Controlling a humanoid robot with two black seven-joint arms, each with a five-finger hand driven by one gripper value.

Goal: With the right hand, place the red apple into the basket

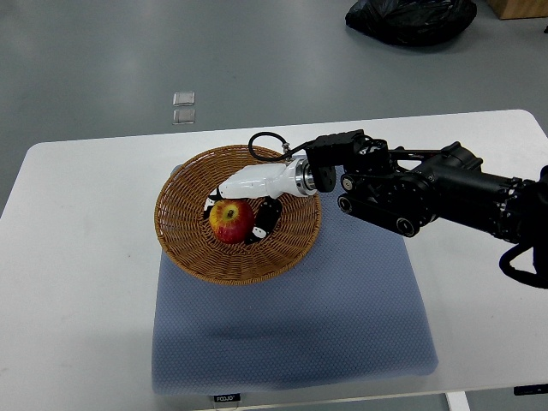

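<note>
Blue mat (291,325) foremost; right hand (244,210) clasps apple (231,222) inside basket (184,248). Apple looks firm, smooth, likely slippery; grip its sides.

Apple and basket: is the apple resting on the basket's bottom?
Touching. The top view shows the apple sitting on the basket's woven bottom, with the right robot hand curled around it from above.

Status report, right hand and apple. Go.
Right hand inside the basket, fingers around the red apple. Apple resting on the basket floor, not yet released. Left arm out of view. Nothing in the way.
</note>
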